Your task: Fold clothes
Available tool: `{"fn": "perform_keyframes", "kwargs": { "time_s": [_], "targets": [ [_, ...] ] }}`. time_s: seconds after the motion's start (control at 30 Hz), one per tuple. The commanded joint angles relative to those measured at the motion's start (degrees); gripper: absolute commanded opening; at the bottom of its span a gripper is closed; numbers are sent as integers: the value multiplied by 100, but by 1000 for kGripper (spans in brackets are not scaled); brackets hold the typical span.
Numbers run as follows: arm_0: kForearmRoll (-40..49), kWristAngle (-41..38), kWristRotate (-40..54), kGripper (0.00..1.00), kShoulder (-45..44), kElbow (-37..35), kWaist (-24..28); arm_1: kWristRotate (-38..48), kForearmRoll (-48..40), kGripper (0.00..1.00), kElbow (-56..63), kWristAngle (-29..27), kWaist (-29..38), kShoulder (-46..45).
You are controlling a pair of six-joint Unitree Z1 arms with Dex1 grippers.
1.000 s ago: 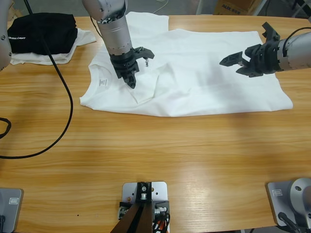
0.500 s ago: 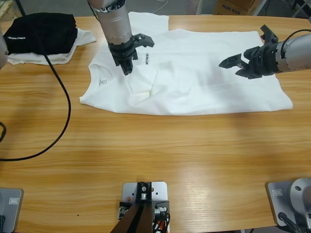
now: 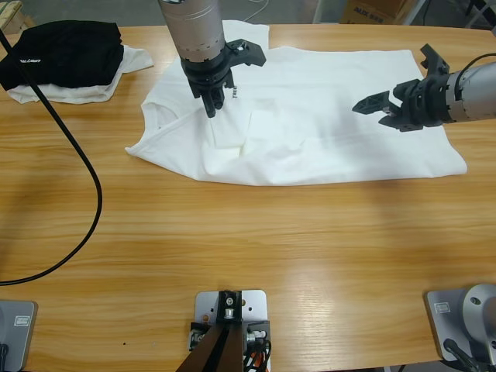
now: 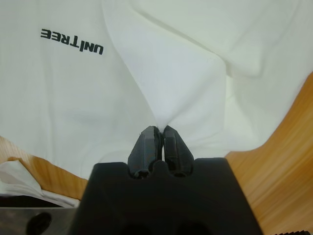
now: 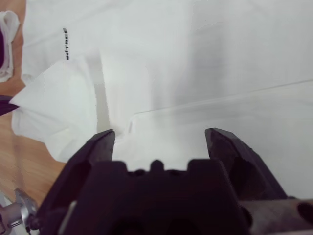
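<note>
white t-shirt (image 3: 325,132) lies lengthwise along the desk (image 3: 248,248), collar left. left hand (image 4: 156,138) pinches its cloth; its wrist view shows "unitree" whole. right hand (image 3: 391,105) spread, empty.

Wood table (image 3: 256,256) w/ white tee (image 3: 333,147) spread across the far half. Black garment (image 3: 66,50) on a white one (image 3: 136,58) at far-left corner. Black cable (image 3: 85,170) loops over left side.

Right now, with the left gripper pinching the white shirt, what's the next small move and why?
Probably carry the pinched fold further across the T-shirt. The left gripper is shut on a raised peak of cloth, while the right gripper hovers open over the far side.
</note>
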Motion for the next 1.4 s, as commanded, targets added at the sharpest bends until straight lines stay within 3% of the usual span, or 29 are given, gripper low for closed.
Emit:
{"fn": "perform_keyframes", "kwargs": {
  "time_s": [0.03, 0.8, 1.1, 1.2, 1.4],
  "targets": [
    [558, 155, -84, 0, -9, 160, -40, -61, -46, 753, 211, 119, 59, -110],
    [766, 471, -736, 0, -118, 218, -40, -61, -99, 753, 204, 127, 59, -78],
    [846, 489, -2612, 0, -355, 232, -412, -61, -90, 752, 205, 127, 59, -111],
    [869, 484, -3299, 0, -543, 587, -542, -61, -90, 753, 209, 141, 59, -155],
    [880, 638, -3579, 0, -794, 1458, -555, -61, -90, 753, 288, 153, 80, -247]
  ]
}}
